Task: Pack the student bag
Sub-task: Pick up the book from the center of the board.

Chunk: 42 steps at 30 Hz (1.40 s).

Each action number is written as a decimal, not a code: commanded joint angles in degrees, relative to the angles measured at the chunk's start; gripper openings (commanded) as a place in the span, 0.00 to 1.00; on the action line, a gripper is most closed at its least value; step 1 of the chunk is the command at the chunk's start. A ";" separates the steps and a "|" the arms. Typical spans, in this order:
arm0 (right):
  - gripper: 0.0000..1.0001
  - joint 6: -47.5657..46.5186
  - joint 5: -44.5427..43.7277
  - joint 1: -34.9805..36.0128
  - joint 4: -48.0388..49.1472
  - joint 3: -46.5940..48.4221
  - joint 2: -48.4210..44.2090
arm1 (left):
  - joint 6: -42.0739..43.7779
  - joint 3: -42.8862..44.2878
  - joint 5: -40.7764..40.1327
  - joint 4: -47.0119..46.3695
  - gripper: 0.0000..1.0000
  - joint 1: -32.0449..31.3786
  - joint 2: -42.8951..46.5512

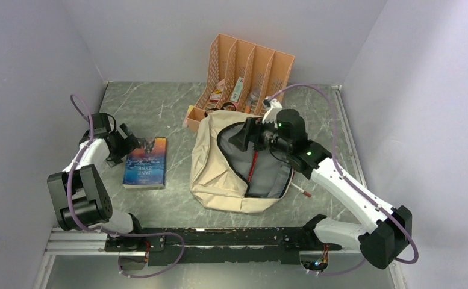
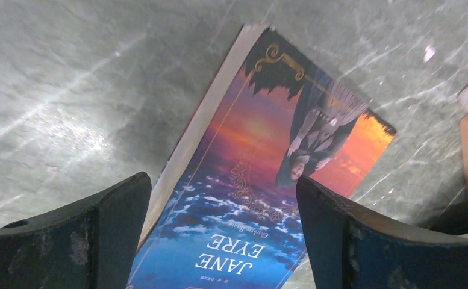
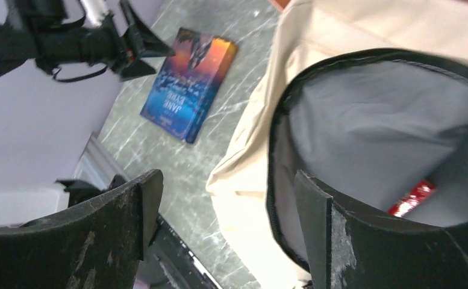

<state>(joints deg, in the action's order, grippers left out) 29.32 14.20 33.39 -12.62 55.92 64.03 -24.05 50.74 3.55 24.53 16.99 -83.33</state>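
Middle of the bench, a little toward the right edge: student bag [image 1: 216, 180], lying flat, unzipped, dark-zippered mouth gaping over grey lining. Inside, only a thin red item [image 1: 252, 164], kind unclear. Just beside the bag on its right-edge side, a small pen-like stick [image 1: 304, 192] on the bench. Against the far edge, just behind the bag: orange file organizer [image 1: 252, 63], upright, with small items in its slots, too small to name.

Toward the left edge, well apart from the bag: Jane Eyre paperback [image 1: 146, 161], flat, cover up. Above its far end, left gripper [image 1: 130, 143], jaws spread wide, holding nothing. Over the bag's mouth, right gripper [image 1: 241, 137], likewise spread and empty.

Likely risks:
- Fingertips scraping the bench rather than catching the flat book's edges.
- Cover flapping open, or book slipping from a grip at one end.
- Book corner snagging the zipper rim if the soft mouth sags.
- Right arm blocking the way in.
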 commanded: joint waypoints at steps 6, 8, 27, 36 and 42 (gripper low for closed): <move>0.85 1.42 -1.89 10.93 3.70 4.71 7.25 | -2.80 -6.65 8.89 -3.21 0.93 0.09 -1.84; 0.85 0.99 -3.51 13.21 2.71 6.71 10.41 | -2.76 -8.01 9.75 -3.83 0.92 -0.01 -1.48; 0.65 2.38 -8.20 21.62 1.70 33.21 49.90 | -4.39 -14.19 10.88 -5.78 0.79 -3.01 4.54; 0.64 -1.25 -9.24 21.59 -5.62 51.06 67.39 | -5.18 -8.37 3.33 -4.41 0.85 -2.89 0.83; 0.65 -0.92 -11.42 21.58 -7.68 55.08 72.39 | -5.04 -8.86 4.83 -5.71 0.77 -2.85 -1.90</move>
<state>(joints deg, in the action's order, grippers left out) 29.21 5.28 54.98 -17.50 108.22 134.41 -28.80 42.00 8.62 19.40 14.50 -83.99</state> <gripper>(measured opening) 0.647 0.793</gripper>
